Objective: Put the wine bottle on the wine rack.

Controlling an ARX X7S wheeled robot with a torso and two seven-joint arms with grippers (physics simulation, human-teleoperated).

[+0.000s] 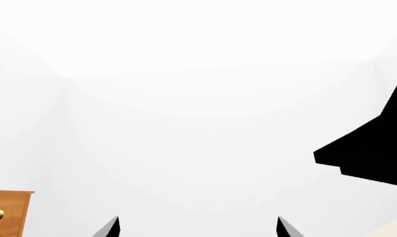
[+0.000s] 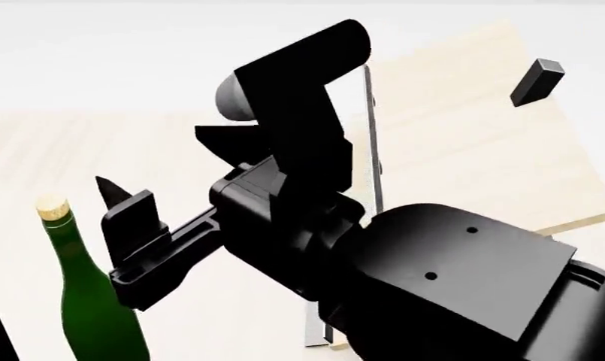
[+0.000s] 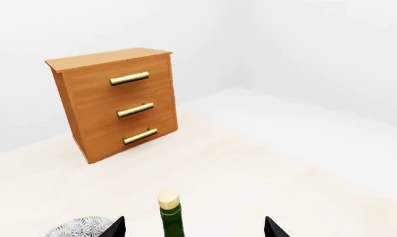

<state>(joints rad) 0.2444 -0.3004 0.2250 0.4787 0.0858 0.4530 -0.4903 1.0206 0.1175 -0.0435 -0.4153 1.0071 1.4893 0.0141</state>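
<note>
Black arm housing fills the lower right of the head view, its right gripper reaching left toward the wine bottle at lower left — fingers spread wide, empty, cork between the tips in the wrist view, presumably lining up a grasp. Upper right, the wine rack waits. Left gripper gapes at blank wall — idle.

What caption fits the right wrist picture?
Open right end effector lined up on the corked wine bottle, with a three-drawer wooden cabinet beyond.
</note>
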